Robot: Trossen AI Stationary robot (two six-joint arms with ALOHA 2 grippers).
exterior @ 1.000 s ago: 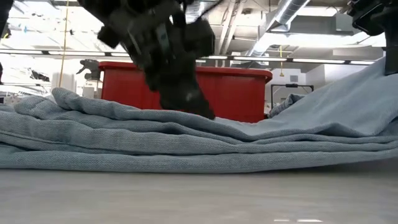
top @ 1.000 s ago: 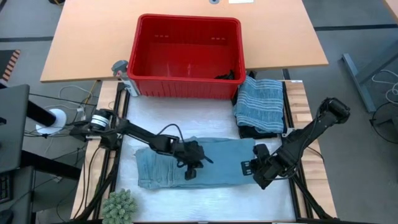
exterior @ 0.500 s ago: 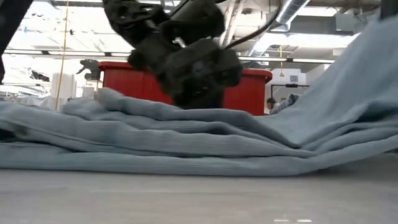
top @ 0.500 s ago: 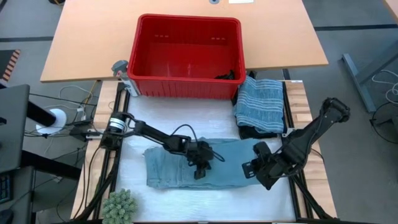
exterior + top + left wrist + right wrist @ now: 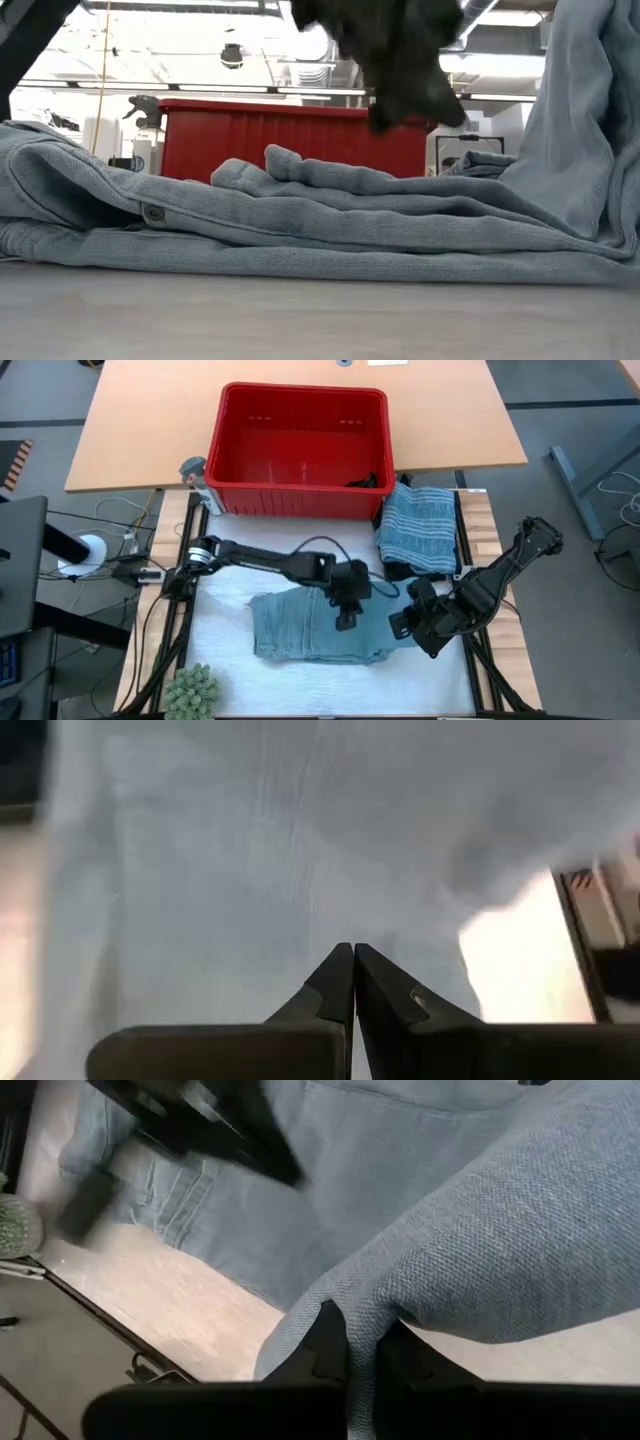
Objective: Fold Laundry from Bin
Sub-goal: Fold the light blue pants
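Denim fills the foreground: the light-blue garment (image 5: 315,628) lies bunched on the white mat (image 5: 225,570), nearer the camera than the red bin (image 5: 300,450), its long axis running side to side across the mat. The right gripper (image 5: 398,626) pinches that garment's right-hand end between nearly closed fingers and lifts it off the mat, so the cloth rises steeply on that side in the low view. The left gripper (image 5: 345,618), fingers pressed fully together and holding nothing that can be seen, moves above the cloth's middle, just beside the right one. Any fold likely turns on this: the free length of the garment stretches away from both grippers toward the left arm's side.

Farther back, a folded striped grey-blue cloth (image 5: 418,525) sits on a dark garment beside the bin's right wall. Dark laundry (image 5: 368,481) shows in the bin's near right corner. A small green plant (image 5: 192,690) stands at the mat's near left corner.
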